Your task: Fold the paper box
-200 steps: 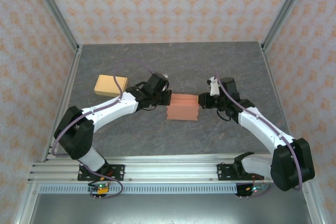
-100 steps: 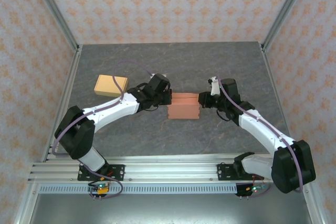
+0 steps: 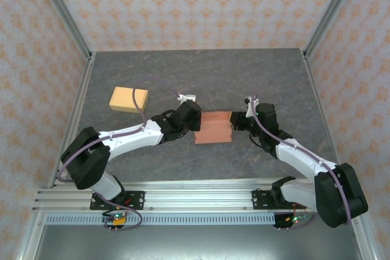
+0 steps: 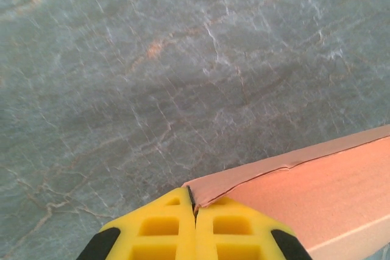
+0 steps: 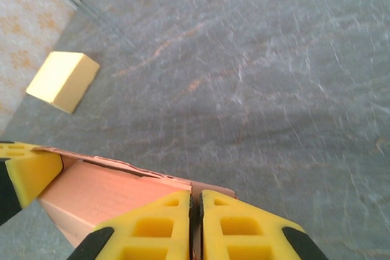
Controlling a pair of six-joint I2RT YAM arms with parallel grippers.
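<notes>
Left to right, you see: a yellow block point(image 3: 128, 98) lying well apart on the table point(image 3: 183, 71); the left gripper point(image 3: 196, 123), clenched on the left flap of the box point(image 3: 213, 127), which is held up over mid-table between both arms; the right gripper point(image 3: 234, 121), pinching its right flap.

You've got the paper box point(image 3: 213, 127) held up over the middle of the table point(image 3: 201, 77), long side running left to right in the top view. It's salmon-pink cardboard, a blocky oblong standing in shape. Up close you can see a thin flap along its top edge, a bit crinkled and not lying flush, with plain smooth sides below.
</notes>
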